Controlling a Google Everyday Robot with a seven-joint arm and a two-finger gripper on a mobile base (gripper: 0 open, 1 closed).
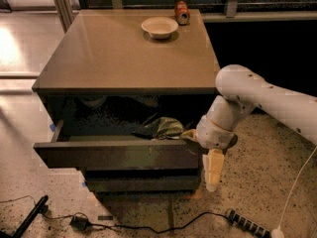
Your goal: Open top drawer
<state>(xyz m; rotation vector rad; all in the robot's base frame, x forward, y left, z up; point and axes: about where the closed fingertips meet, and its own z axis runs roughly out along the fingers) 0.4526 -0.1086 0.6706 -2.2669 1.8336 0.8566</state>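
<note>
The top drawer (119,155) is pulled partway out of the brown cabinet (129,58). Its long dark front panel stands well forward of the cabinet face. Inside it lie dark items and a greenish crumpled packet (166,127). My gripper (213,170) hangs pale and pointing down at the right end of the drawer front, right against the panel's corner. The white arm (257,95) reaches in from the right.
A white bowl (159,27) and a red can (182,12) stand at the back of the cabinet top. A narrower drawer front (143,184) sits below. Cables (148,227), a power strip (247,224) and a black bar (29,217) lie on the speckled floor.
</note>
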